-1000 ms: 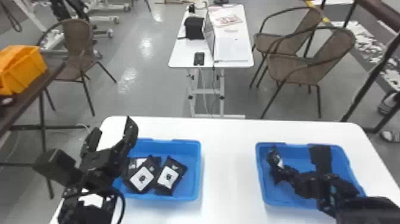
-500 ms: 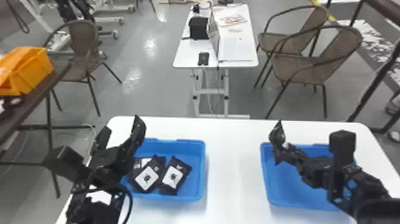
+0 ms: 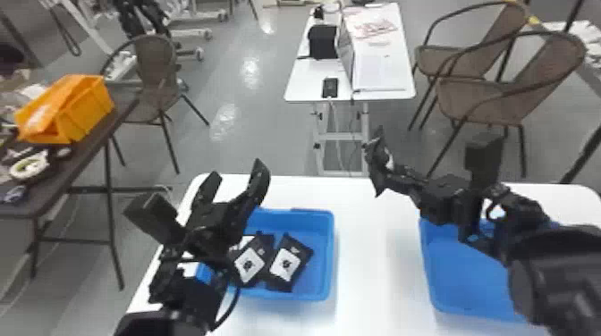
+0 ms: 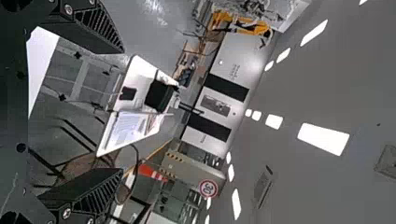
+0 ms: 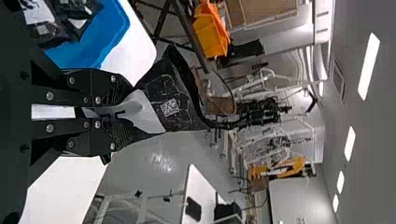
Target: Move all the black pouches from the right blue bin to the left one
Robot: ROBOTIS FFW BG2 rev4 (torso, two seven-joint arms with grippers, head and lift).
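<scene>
"What sits on your white table (image 3: 375,254)?"
"You have the left blue bin (image 3: 319,237) and the right blue bin (image 3: 460,281) directly on it, well apart, its white top showing between them."

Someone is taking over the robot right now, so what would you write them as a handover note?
Left gripper: open, holding nothing, by the left bin.
Right gripper: shut on a black pouch, raised between the two bins.
Done: at least two pouches lie in the left bin.
Left to do: put the held pouch in the left bin, then check the right bin, since part of it is hidden.
</scene>
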